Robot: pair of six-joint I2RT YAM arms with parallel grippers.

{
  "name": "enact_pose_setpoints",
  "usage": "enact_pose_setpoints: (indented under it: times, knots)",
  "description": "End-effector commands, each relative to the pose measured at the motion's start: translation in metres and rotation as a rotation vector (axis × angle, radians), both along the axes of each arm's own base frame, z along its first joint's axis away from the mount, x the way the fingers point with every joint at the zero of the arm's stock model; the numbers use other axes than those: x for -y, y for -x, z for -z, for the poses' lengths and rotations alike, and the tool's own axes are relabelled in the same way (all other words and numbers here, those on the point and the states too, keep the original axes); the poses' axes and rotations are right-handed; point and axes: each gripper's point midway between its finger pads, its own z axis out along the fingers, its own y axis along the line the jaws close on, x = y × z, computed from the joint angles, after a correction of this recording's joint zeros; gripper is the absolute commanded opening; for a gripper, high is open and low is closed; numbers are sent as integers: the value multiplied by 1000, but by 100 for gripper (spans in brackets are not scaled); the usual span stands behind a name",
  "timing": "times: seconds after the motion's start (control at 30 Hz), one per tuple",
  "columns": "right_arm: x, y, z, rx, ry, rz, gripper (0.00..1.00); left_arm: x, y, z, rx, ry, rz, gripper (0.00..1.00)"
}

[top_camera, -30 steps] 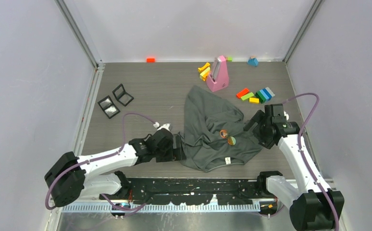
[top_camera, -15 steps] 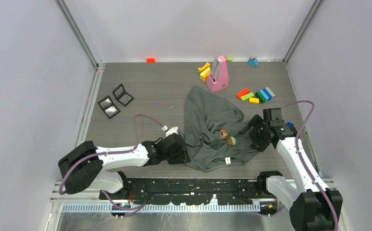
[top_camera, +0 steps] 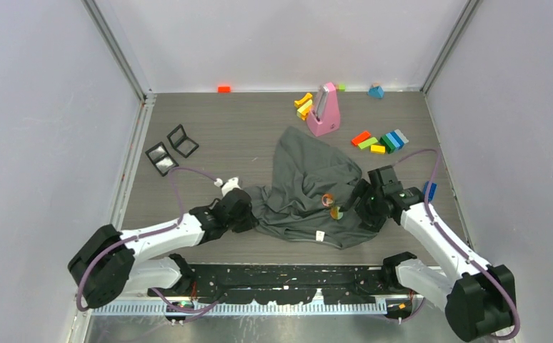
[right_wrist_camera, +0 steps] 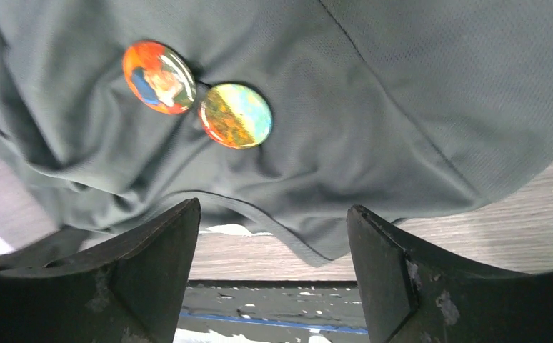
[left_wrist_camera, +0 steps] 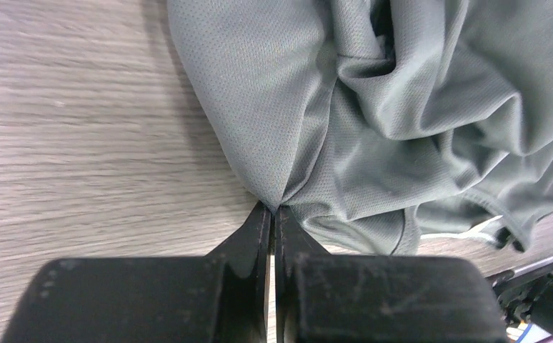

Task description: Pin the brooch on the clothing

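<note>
Clothing (top_camera: 308,191): a dark grey T-shirt lying rumpled on the table (top_camera: 216,136), right of centre and near the arms' bases. It was not spread flat. Folds were bunched through its middle.

Left gripper (left_wrist_camera: 274,211): closed on the clothing's left edge. In the wrist view the fabric ran to a sharp point exactly where the two fingers (left_wrist_camera: 253,236) met, with no gap between them. This was a pinch on a small tuck of cloth, low against the table. Judged purpose: to anchor that side so the fabric can be held taut for the pinning.

Right gripper (right_wrist_camera: 273,214): jaws wide apart and holding nothing. It hung over the near right hem, apparently placed to close on the cloth or on a brooch — which of the two could not be determined.

Brooches: two round ones lay on the clothing's upper surface, just beyond the right gripper's fingertips. The orange-red brooch (right_wrist_camera: 158,76) and the yellow-and-blue brooch (right_wrist_camera: 236,115) lay side by side, nearly touching. A thin dark line ran between them. Whether either pin passed through the fabric could not be seen.

Assessment: the task stood at the preparation stage — cloth secured on one side, brooch not yet gripped.
</note>
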Motion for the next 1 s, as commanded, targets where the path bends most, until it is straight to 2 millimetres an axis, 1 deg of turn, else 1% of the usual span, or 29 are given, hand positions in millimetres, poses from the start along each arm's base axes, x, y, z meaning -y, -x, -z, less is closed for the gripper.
enact_pose_setpoints:
  times: [0.0,0.17,0.27,0.33,0.4,0.47,0.57,0.73,0.77,0.83,0.97]
  knots:
    - [-10,3,11,14,79,22,79,-29,-7,-2,38,-58,-22,0]
    - [-17,21,21,-6,122,18,72,-29,-7,-6,37,-46,-6,0]
    - [-20,36,28,-28,127,17,68,-27,-9,-8,42,-37,2,0]
    - [-15,51,40,-59,142,16,63,-26,-10,-8,43,-38,9,0]
    - [-11,60,45,-77,147,24,57,-25,-12,-9,44,-41,15,0]
    - [-9,66,49,-84,143,32,55,-23,-12,-10,44,-40,22,0]
    - [-8,69,49,-88,137,37,52,-21,-13,-12,44,-30,26,0]
    - [-5,66,32,-66,155,39,53,-18,-13,-16,45,-23,31,0]
    - [-5,66,32,-65,157,39,53,-18,-14,-17,48,-23,30,0]
    - [-4,67,35,-75,159,40,53,-18,-14,-18,50,-20,31,0]
    - [-6,73,49,-106,154,38,52,-18,-14,-20,53,-17,32,0]
